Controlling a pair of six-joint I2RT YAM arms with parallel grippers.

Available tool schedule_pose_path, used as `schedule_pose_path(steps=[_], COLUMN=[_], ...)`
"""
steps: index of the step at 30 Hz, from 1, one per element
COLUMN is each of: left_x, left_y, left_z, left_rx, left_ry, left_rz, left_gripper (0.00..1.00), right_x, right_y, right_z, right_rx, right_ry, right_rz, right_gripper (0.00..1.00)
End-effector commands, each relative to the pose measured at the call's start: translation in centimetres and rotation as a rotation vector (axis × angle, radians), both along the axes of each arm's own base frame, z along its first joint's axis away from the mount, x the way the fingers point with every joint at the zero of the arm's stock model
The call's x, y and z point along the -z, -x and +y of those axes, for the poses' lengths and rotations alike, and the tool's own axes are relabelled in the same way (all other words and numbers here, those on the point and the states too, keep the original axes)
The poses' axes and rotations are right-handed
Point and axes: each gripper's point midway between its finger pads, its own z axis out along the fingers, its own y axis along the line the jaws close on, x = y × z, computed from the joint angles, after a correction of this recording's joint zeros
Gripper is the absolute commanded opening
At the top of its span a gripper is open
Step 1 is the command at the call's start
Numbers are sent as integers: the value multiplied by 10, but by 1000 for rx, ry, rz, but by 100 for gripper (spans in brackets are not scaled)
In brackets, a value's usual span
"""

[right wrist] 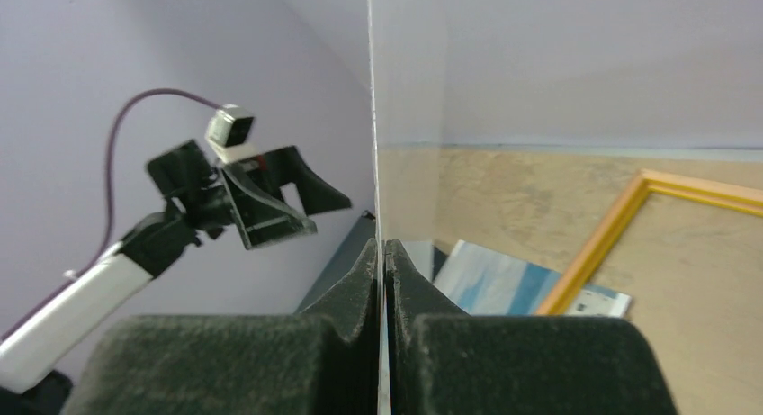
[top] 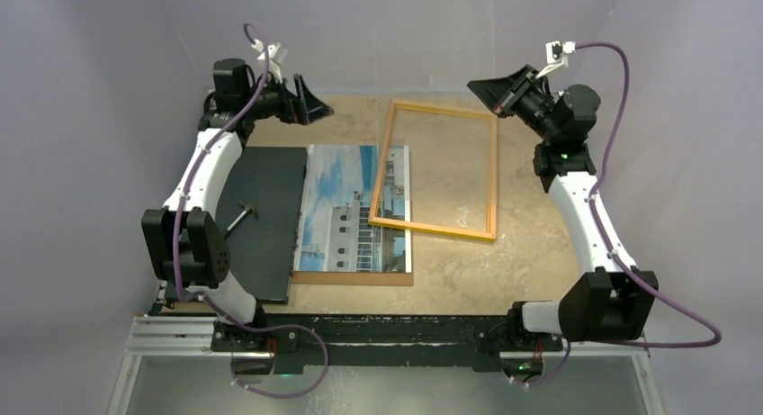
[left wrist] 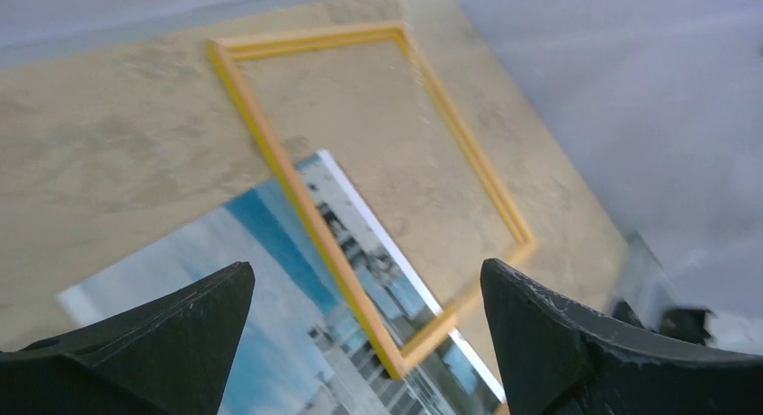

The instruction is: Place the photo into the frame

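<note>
Photo (top: 346, 208) lies face up on its brown backing board (top: 351, 277), left of the table's (top: 468, 280) centre; the yellow frame (top: 494, 176) sits skewed, its near-left corner overlapping the print, so nothing is seated yet. My left gripper (top: 306, 100) hovers at the far-left corner, fingers spread wide, free to regrasp; my right gripper (top: 490, 89), fingers pressed together, holds the clear sheet up at the far-right.
</note>
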Motion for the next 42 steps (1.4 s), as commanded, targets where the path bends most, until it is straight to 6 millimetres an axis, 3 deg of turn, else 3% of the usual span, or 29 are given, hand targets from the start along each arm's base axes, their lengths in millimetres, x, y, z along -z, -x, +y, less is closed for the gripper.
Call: schedule_pose_path(steps=[1, 4, 16, 24, 26, 29, 31, 36, 42], left_x=[1, 2, 6, -1, -5, -10, -13, -18, -28], left_y=[55, 60, 78, 89, 92, 95, 95, 96, 99], left_z=[-40, -48, -56, -59, -60, -59, -59, -60, -60], left_rx=[363, 396, 435, 480, 488, 493, 482, 473, 457], left_ry=[190, 262, 234, 273, 276, 274, 277, 292, 346], left_rz=[60, 62, -7, -8, -20, -34, -35, -24, -16], left_gripper=[96, 96, 97, 69, 54, 19, 2, 0, 0], right_x=[-35, -33, -41, -21, -14, -1, 6, 20, 39], right_y=[21, 24, 41, 38, 37, 34, 33, 33, 44], right_z=[28, 40, 65, 67, 67, 68, 68, 68, 70], right_rx=[-148, -183, -257, -262, -259, -258, -254, -258, -289], right_ry=[-75, -104, -179, -189, -188, -190, -196, -187, -167], right_rz=[-131, -127, -124, -95, -84, -62, -50, -31, -14], right_gripper=[0, 0, 0, 0, 0, 0, 0, 2, 25])
